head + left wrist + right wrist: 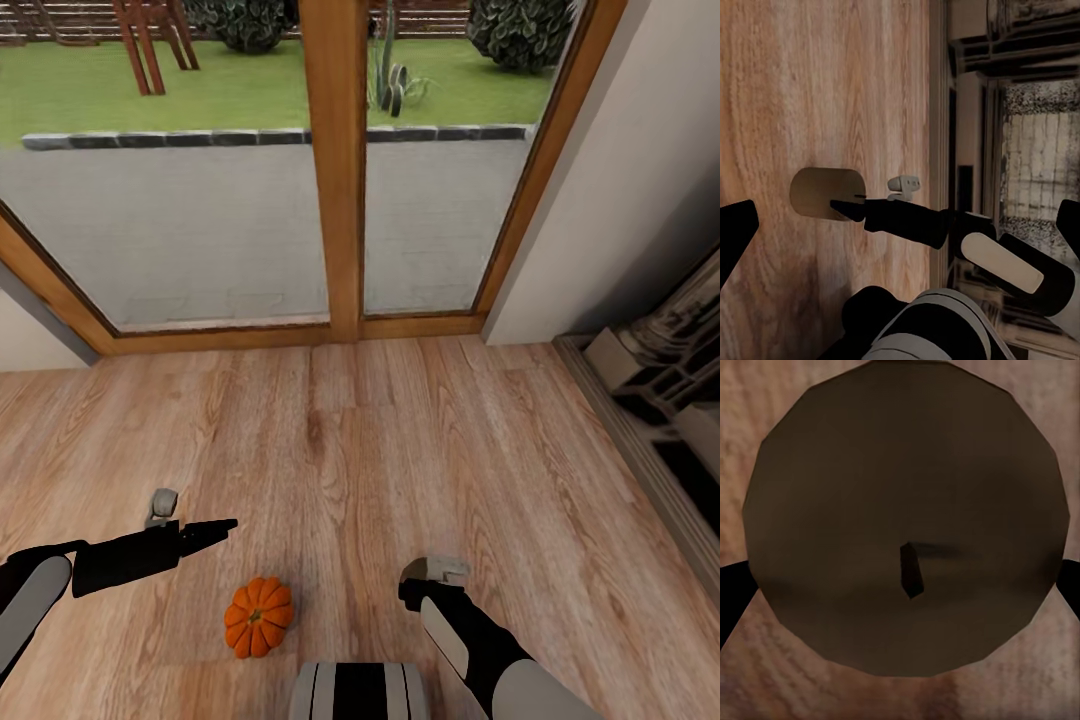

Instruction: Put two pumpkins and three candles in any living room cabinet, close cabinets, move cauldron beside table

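An orange pumpkin (258, 616) sits on the wood floor just in front of my base, between the two arms. A squat taupe candle (900, 472) with a short dark wick stands upright on the floor. My right gripper (417, 592) points straight down over it, open. Its fingers (729, 600) sit on either side of the candle, near its top. The left wrist view shows the same candle (814, 191) with the right gripper (847, 206) at its top. My left gripper (215, 529) hovers open above the floor, up and left of the pumpkin, pointing right.
A wood-framed glass door (335, 200) to the garden spans the far side. A white wall (620, 200) and a stone-coloured fireplace surround (665, 390) close off the right. Bare wood floor (350, 450) lies between me and the door.
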